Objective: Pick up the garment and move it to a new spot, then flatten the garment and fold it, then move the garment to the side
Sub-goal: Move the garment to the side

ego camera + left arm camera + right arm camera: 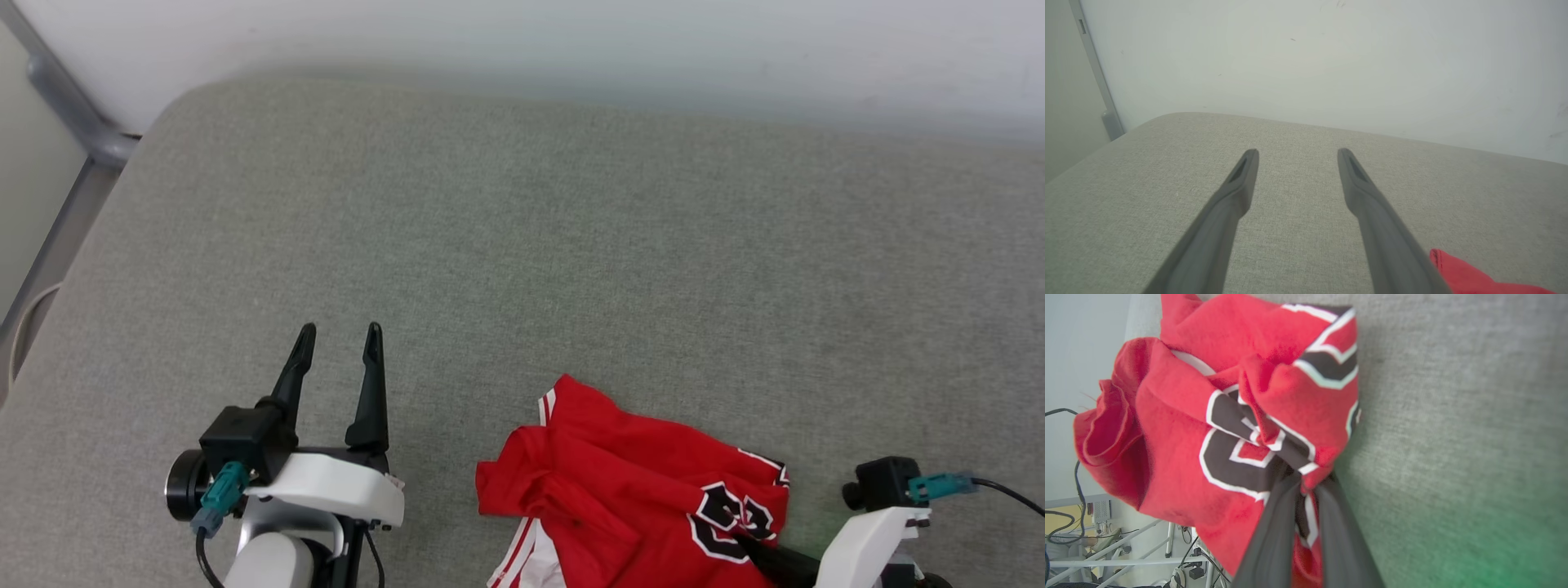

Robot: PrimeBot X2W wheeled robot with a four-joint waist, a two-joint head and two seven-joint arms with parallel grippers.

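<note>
Right wrist view: my right gripper is clamped on a bunched fold of the red jersey, which lies crumpled at the near edge of the grey cushion. I should lift slowly and check for slip. Farther across, my left gripper stands spread and empty.

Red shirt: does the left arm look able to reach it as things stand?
Probably yes. The left arm, jaws open, sits beside the shirt with just grey cushion between them. The right arm's jaws pinch the shirt's lettered part, away from that side.
</note>
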